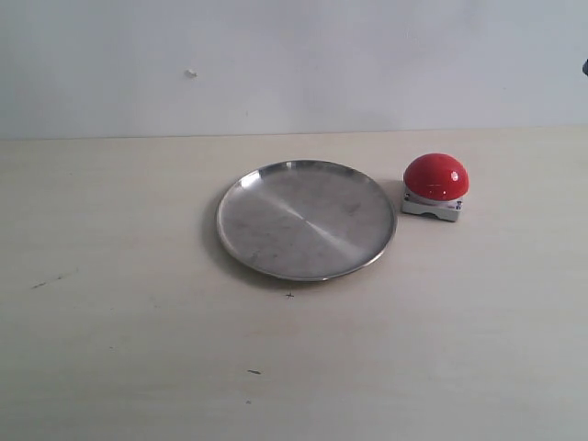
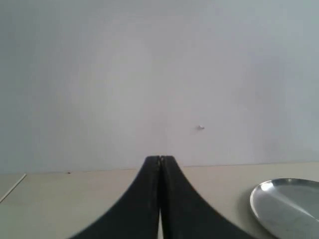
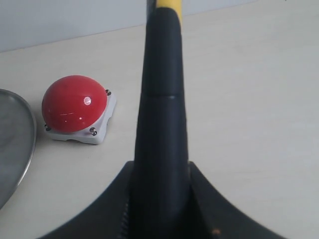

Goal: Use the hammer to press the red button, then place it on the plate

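**Hammer in the right gripper's grasp, button and plate side by side**

The hammer (image 3: 162, 99) shows in the right wrist view alone. Its black handle runs straight out from the right gripper (image 3: 160, 172), with a strip of yellow just before the frame cuts it off. The jaws are clamped on either side of that handle. The head cannot be seen. Close beside the handle, lower down on the table, sits the red button (image 3: 75, 104), a glossy dome on its small grey base with screws at the corners.

In the exterior view the red button (image 1: 435, 176) stands right of centre. Just beside it, at centre frame, lies the plate (image 1: 276, 230), silver and brushed. The two are very near, though touching or not cannot be told.

The left gripper (image 2: 160, 164) has its dark fingers pressed together on nothing, and the plate is well away from it, off at the right of its view.

The pale wooden table (image 1: 138, 349) carries a few dark scuffs at lower left. The white wall (image 1: 367, 55) behind has one small speck (image 1: 190, 73) at upper left.
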`<state>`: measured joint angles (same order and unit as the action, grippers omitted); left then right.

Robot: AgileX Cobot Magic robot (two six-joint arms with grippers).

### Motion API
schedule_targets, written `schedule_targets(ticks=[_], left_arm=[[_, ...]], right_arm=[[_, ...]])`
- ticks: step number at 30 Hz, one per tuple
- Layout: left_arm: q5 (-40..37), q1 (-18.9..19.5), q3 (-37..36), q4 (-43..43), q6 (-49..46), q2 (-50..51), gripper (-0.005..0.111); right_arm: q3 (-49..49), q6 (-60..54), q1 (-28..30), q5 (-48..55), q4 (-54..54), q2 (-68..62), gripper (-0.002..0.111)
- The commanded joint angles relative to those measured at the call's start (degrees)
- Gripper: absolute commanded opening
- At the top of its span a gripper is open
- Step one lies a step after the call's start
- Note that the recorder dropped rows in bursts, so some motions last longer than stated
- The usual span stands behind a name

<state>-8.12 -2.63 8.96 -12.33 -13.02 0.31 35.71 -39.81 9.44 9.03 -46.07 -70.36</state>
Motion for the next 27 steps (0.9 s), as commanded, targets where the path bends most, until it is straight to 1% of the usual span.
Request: schedule_targets(ticks=[1,16,27], left_arm=[[-1.5,0.1,-0.3,0.1,-0.3,-0.3,0.0],[-10.1,0.1,-0.3,0.1,-0.3,-0.3,0.0],[-10.3,0.1,-0.3,0.1,-0.3,-0.3,0.0]], right_arm=[[0.7,-0.6,0.2,-3.4,-0.4,0.9,0.0],[0.7,-0.6,0.2,-3.4,-0.4,0.9,0.0],[0.7,0.2,0.2,-3.4,-1.9,0.9,0.0]])
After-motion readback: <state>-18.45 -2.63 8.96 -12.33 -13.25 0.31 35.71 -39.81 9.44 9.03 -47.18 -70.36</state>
